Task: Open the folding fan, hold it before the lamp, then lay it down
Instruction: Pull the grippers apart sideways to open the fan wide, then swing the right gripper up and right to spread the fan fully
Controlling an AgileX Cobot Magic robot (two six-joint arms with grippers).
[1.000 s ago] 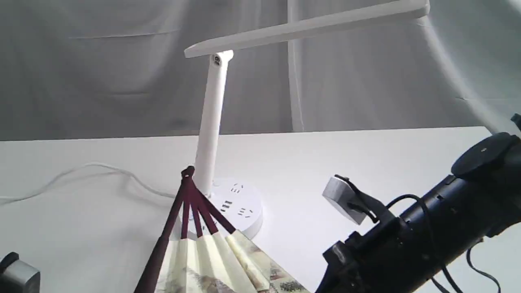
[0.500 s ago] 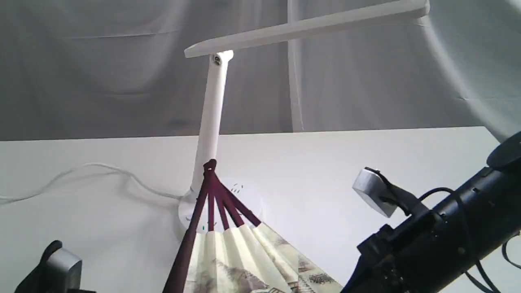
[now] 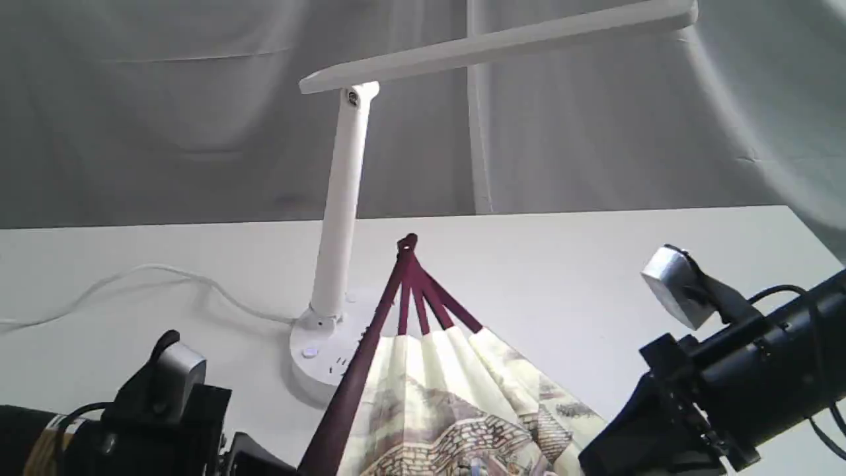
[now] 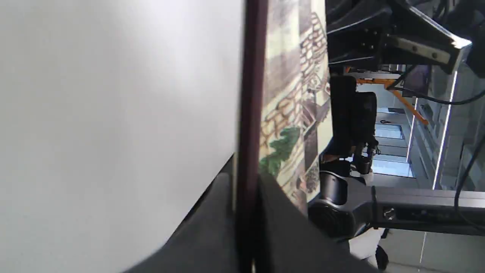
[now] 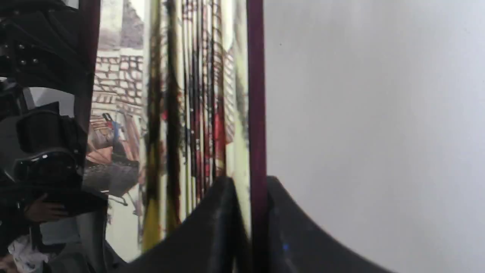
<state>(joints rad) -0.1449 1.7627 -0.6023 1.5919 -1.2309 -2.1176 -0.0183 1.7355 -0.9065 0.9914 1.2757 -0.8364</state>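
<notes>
The folding fan (image 3: 449,390) is spread partway, pivot upward, its cream landscape leaf facing the exterior view and its maroon ribs fanning down. It stands just right of the white lamp (image 3: 340,218) and covers part of the lamp's round base. My left gripper (image 4: 245,182) is shut on the fan's maroon outer rib (image 4: 252,94). My right gripper (image 5: 252,185) is shut on the other outer rib (image 5: 255,94), with the pleated leaf (image 5: 182,98) beside it. In the exterior view the left gripper's tips fall below the frame's lower edge; the right gripper's tips show just inside it.
The lamp's white cord (image 3: 145,281) trails left across the white table (image 3: 595,264). The flat bar head (image 3: 496,46) reaches out overhead to the right. Grey cloth hangs behind the table. My left arm (image 3: 132,423) and right arm (image 3: 727,390) fill the lower corners.
The fan has risen and shifted right, from in front of the lamp's stem to its right side, and spread a little wider. Both arms moved right, the left one coming into view.
</notes>
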